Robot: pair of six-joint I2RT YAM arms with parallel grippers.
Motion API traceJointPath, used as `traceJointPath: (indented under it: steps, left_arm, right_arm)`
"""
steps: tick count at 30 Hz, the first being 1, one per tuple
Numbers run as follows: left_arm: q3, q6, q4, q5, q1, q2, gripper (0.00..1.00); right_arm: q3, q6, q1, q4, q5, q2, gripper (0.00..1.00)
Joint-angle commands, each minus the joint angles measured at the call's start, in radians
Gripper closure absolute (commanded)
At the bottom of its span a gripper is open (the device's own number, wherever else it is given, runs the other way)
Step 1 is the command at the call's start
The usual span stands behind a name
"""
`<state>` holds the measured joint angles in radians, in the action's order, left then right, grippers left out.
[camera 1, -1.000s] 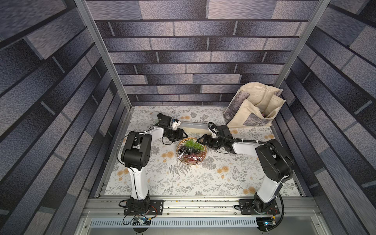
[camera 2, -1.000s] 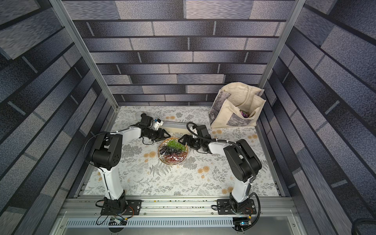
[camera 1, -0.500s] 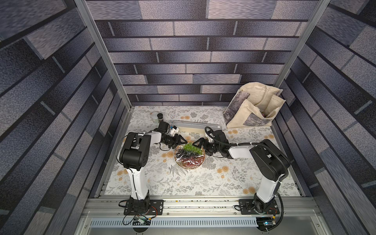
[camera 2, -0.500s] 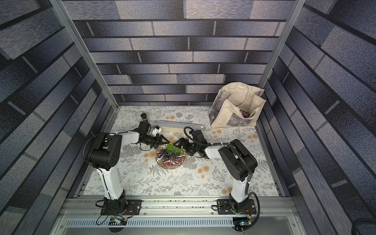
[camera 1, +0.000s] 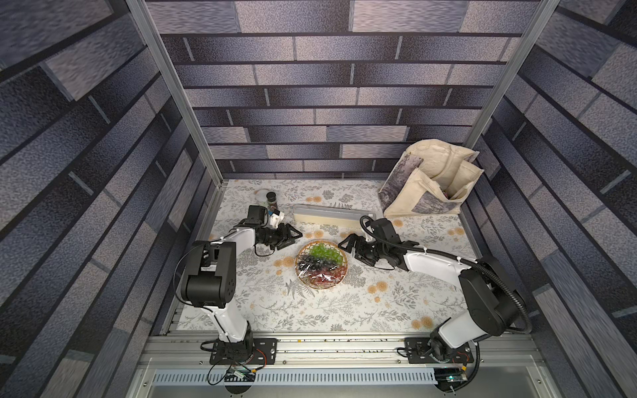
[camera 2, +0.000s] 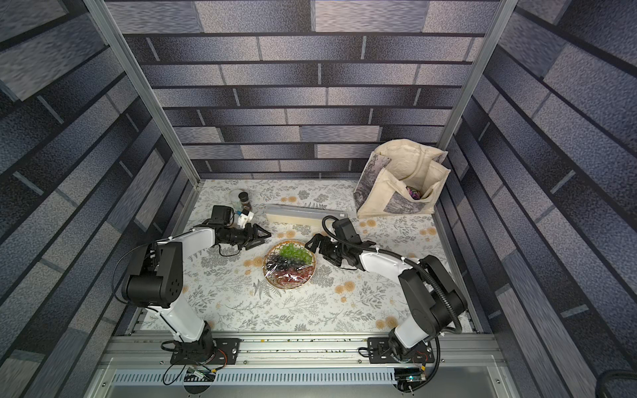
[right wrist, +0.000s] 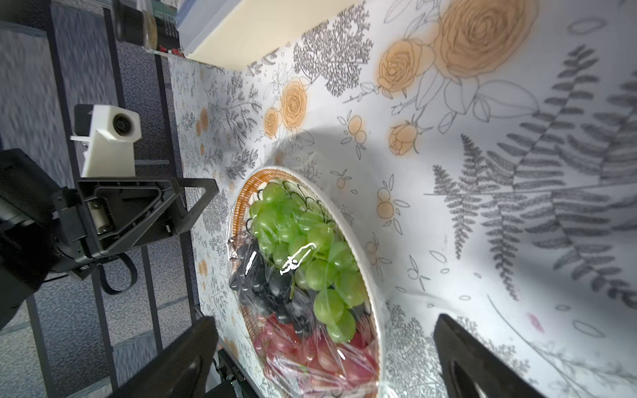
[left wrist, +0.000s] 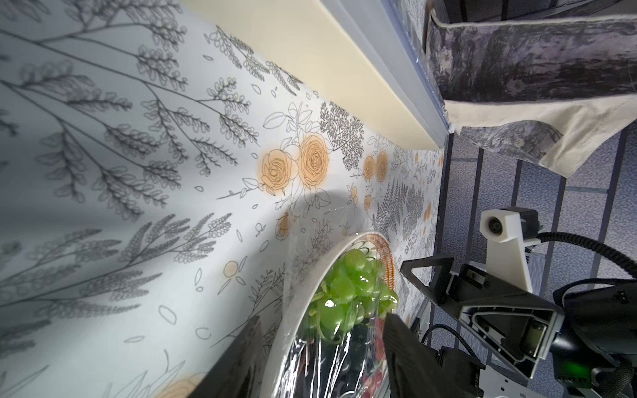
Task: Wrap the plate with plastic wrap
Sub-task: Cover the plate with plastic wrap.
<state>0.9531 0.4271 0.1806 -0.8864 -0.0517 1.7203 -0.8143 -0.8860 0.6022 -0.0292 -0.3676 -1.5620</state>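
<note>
Small dark-capped jar (camera 1: 271, 200): stands at the far back left of the floral-print counter (camera 1: 310, 310), well clear of the action.
Left gripper (camera 1: 294, 237): low over the counter, just beside the plate's back-left rim. Its jaws are parted and there's nothing between them, so it is released. The left wrist view looks out past its two dark fingers (left wrist: 241, 358) at the plate.
Round tan wicker-look plate (camera 1: 306, 247): sits flat in the middle of the counter, right between the two grippers. Green grapes lie toward the back, black in the middle and red at the front.
Thin clear plastic wrap (camera 1: 319, 272): draped over the grapes, crinkled and glossy. The right wrist view shows its wrinkles best over the red grapes (right wrist: 310, 351).
Long cream box with grey top (camera 1: 325, 215): lies flat behind the plate, apart from it.
Right gripper (camera 1: 346, 245): just beside the plate's back-right rim, jaws spread wide and nothing in them. Whether a fingertip touches the rim, I can't tell.
Beige cloth bag (camera 1: 434, 182): slumped in the back right corner.
</note>
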Motion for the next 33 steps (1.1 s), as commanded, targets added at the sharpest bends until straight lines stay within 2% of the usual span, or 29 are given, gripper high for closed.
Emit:
traceJointPath:
  steps: [1,12,19,22,25,30,33]
  left_arm:
    - [-0.042,-0.024,0.065,-0.003,-0.019,-0.027,0.41]
    - [-0.13,0.048,-0.007,0.001,-0.067,-0.044,0.41]
    - [-0.158,0.084,-0.046,0.04,-0.046,-0.07,0.41]
    - [-0.167,0.086,-0.046,0.05,-0.016,-0.117,0.41]
    - [-0.165,0.05,0.016,0.055,0.014,-0.176,0.4]
    - [-0.206,0.013,0.122,0.052,0.035,-0.272,0.4]
    - [-0.273,0.04,0.129,0.047,0.035,-0.334,0.4]
  right_arm:
    - [-0.027,-0.018,0.036,0.054,-0.015,-0.008,0.0]
    - [-0.103,-0.064,0.095,-0.035,-0.029,-0.138,0.0]
    - [-0.076,-0.105,0.101,-0.128,-0.027,-0.165,0.0]
    - [-0.076,0.01,0.071,0.02,0.051,-0.091,0.0]
    - [-0.084,0.156,0.01,0.101,0.071,-0.045,0.0]
    - [-0.241,0.484,-0.002,0.127,-0.07,-0.129,0.04]
    - [-0.382,0.564,-0.001,0.125,-0.168,-0.236,0.06]
